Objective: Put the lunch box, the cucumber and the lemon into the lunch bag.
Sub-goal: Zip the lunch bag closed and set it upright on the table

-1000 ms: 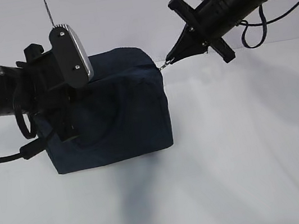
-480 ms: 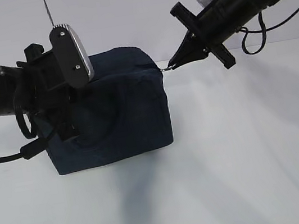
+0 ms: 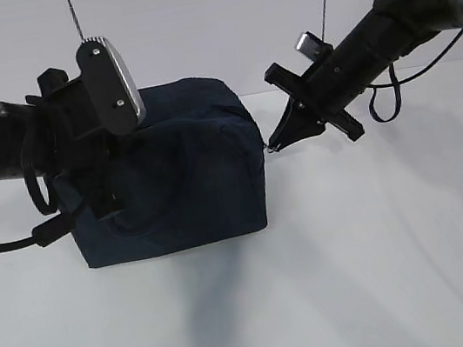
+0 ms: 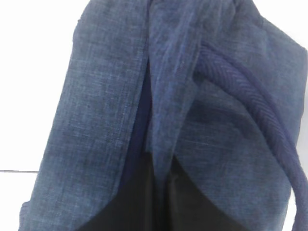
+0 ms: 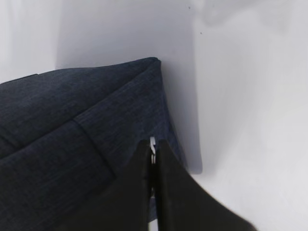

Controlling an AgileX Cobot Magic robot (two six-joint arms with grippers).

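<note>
Right gripper (image 3: 273,144) pinched on silver zipper pull (image 5: 152,146) at lunch bag (image 3: 179,173) corner, left gripper (image 4: 156,192) clamped on bag fabric; bag on white bench (image 3: 358,250); zipper being worked, no food visible, packing apparently done.

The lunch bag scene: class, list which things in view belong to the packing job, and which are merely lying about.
Belonging to the job:
- lunch bag
- zipper pull, pinched by the right gripper
- left gripper, shut on the bag's fabric

Lying about:
- nothing apart from the white table; no lunch box, cucumber or lemon shows.
</note>
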